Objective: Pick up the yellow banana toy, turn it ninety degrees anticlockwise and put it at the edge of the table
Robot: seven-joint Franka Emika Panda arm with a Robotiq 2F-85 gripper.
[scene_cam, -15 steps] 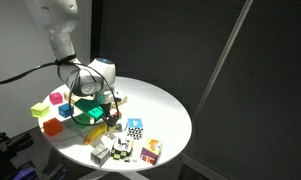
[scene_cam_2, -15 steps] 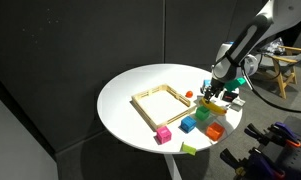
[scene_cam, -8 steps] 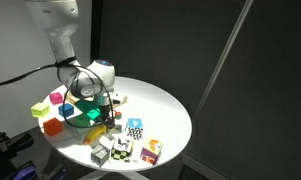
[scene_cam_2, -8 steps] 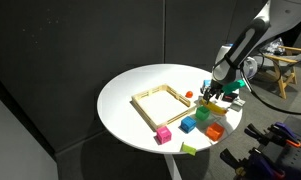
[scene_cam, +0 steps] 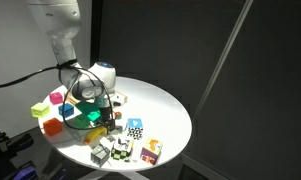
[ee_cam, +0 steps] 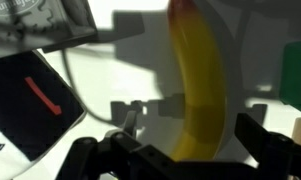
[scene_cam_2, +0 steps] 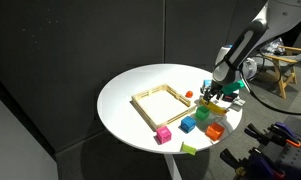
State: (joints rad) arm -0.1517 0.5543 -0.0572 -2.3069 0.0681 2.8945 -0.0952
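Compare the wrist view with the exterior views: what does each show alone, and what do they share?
Wrist view only: the yellow banana toy lying between the fingers of the open gripper, gaps either side. Exterior view only: the whole round table, a wooden frame, a pink cube and the arm. Shared: the gripper low over the white tabletop.

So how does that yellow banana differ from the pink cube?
The yellow banana toy is long, curved and pale yellow; the pink cube is boxy and magenta. The banana lies inside the open gripper; the cube sits apart near the table edge. Both rest on the white table.
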